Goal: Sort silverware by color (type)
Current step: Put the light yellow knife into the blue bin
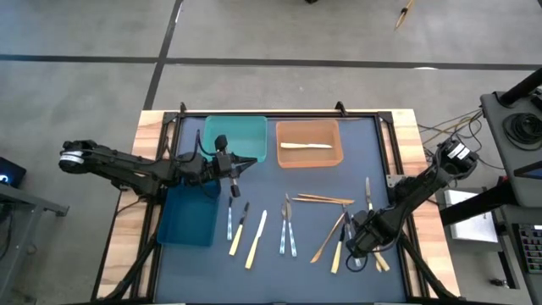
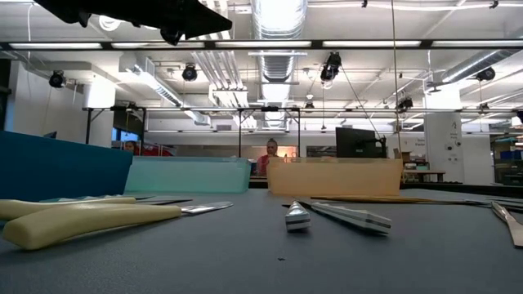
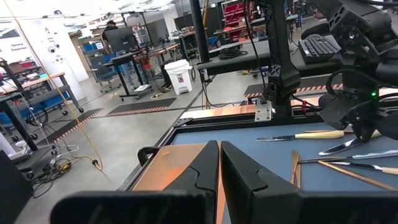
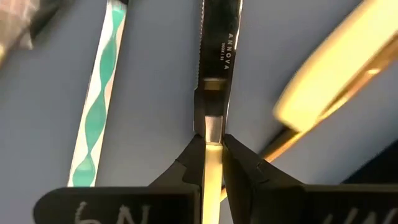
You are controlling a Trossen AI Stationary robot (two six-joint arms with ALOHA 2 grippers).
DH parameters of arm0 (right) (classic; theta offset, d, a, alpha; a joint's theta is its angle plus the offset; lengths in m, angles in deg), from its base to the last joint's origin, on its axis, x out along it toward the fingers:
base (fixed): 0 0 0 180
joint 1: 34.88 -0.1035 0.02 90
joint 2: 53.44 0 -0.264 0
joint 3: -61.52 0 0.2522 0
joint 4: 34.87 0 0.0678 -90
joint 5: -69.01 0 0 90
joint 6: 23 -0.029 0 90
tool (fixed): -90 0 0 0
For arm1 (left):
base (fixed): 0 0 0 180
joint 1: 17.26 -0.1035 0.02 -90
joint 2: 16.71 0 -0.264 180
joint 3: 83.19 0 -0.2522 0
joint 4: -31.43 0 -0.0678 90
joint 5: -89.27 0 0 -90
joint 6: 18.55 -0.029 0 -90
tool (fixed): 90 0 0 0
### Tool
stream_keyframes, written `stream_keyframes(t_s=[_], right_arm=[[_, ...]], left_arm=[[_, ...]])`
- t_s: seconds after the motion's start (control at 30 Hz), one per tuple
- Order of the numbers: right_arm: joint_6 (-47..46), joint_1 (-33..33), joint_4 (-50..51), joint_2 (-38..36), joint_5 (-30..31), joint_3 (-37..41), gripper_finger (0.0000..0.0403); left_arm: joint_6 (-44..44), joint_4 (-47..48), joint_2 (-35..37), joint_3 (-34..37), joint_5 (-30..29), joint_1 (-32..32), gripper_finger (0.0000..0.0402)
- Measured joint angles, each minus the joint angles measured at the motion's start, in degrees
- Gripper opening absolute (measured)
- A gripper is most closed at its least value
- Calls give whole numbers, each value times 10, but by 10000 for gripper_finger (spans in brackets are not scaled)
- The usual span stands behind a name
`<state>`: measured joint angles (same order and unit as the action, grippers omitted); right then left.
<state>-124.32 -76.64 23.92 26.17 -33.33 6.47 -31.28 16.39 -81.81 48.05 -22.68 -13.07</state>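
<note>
On the near right of the dark tabletop [image 1: 305, 271], the right arm reaches in from the right edge, bent down so the right gripper [image 1: 360, 246] sits low among scattered silverware. Its fingers [image 4: 186, 165] pinch the pale yellow handle of a knife [image 4: 214, 68], whose steel blade points away from them. Just beside it lie a teal-patterned handle [image 4: 99, 93] and another pale yellow handle [image 4: 336, 68]. More pieces lie in the near middle, among them a pale yellow knife [image 1: 256, 240]. Farther back on the left, the left arm stretches level over the dark blue bin [image 1: 188, 216], the left gripper [image 1: 246, 163] raised, fingers [image 3: 202, 168] pressed together and empty. At the far edge stand the teal bin [image 1: 235, 135] and the orange bin [image 1: 309, 142], which holds one pale piece [image 1: 305, 146].
</note>
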Motion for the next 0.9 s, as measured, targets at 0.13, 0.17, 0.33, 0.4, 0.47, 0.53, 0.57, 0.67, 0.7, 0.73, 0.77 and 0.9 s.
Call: stream_keyframes(t_s=[0.13, 0.17, 0.33, 0.4, 0.47, 0.53, 0.57, 0.67, 0.7, 0.73, 0.77, 0.9], right_arm=[[0, 0, 14, -25, 9, -10, 22], [2, 0, 16, -31, 16, -12, 22], [16, 0, 13, -69, 90, -28, 22], [31, 0, 8, -83, 130, -35, 22], [48, 2, 1, -98, 174, -40, 22], [68, 5, -8, -111, 216, -41, 22], [82, 7, -16, -117, 234, -41, 22], [131, 17, -49, -132, 284, -41, 22], [152, 22, -62, -136, 296, -42, 22], [175, 28, -77, -139, 305, -41, 22], [200, 36, -94, -140, 311, -42, 22], [324, 76, -174, -142, 320, -42, 22]], left_arm=[[9, -2, 1, 0, 0, 0, 0], [13, -2, 1, 0, 0, 0, 0], [28, -3, 2, 0, 60, 0, 0], [28, -4, 3, 0, 114, 0, 0], [32, -6, 3, 0, 165, 0, 0], [42, -12, 3, 0, 203, 0, 0], [50, -15, 3, 0, 217, 0, 0], [65, -19, 3, 0, 239, 0, 0], [71, -19, 3, 0, 245, 0, 0], [77, -20, 3, 0, 248, 0, 0], [81, -21, 3, 0, 253, 0, 0], [101, -24, 3, 0, 278, 0, 0]])
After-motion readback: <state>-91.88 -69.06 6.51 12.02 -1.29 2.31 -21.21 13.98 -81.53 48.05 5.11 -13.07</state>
